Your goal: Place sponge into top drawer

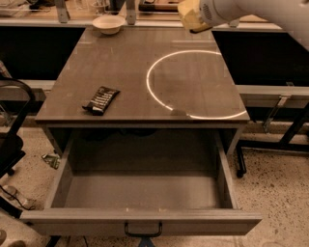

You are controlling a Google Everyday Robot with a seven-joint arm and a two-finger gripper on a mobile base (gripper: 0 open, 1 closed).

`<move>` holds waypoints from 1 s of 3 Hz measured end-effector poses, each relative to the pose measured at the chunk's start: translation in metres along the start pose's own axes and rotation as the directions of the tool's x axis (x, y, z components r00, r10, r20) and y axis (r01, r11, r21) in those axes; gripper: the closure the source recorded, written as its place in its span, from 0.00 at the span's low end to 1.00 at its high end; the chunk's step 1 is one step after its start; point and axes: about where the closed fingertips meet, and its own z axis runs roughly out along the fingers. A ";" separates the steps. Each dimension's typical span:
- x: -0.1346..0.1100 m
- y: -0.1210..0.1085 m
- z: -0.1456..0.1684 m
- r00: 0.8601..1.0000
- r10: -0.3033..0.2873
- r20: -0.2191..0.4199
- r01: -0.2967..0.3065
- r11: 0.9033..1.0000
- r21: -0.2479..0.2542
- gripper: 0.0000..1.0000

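Sponge (187,14) is off the table: we see it as a pale yellow block at the tip of the arm, in the air above the far right corner of the table (120,62). The gripper (195,21) is there too, and it looks clenched on the sponge, holding it from the right side; we see no other sponge on the table.

On the table, a white bowl (108,23) stands at the far edge, toward the left corner. A black snack bar wrapper (100,100) lies near the left edge, closer to the near side. Both are well apart from the gripper.

Below the near edge, the top drawer (145,223) is pulled fully out. Its inside shows nothing in it, and its dark handle (143,230) is at the middle of the front panel.

We judge that the step in hand is the carrying: the grasp is done and the placing is not yet done. The next move calls for bringing the sponge across the table toward the near edge, past it, and then down into the open drawer. The release should come only when the sponge is low between the drawer walls, so that it does not land on the near edge of the table.
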 end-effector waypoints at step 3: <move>0.167 0.059 -0.118 0.991 -0.051 -0.126 0.028 0.985 -0.173 1.00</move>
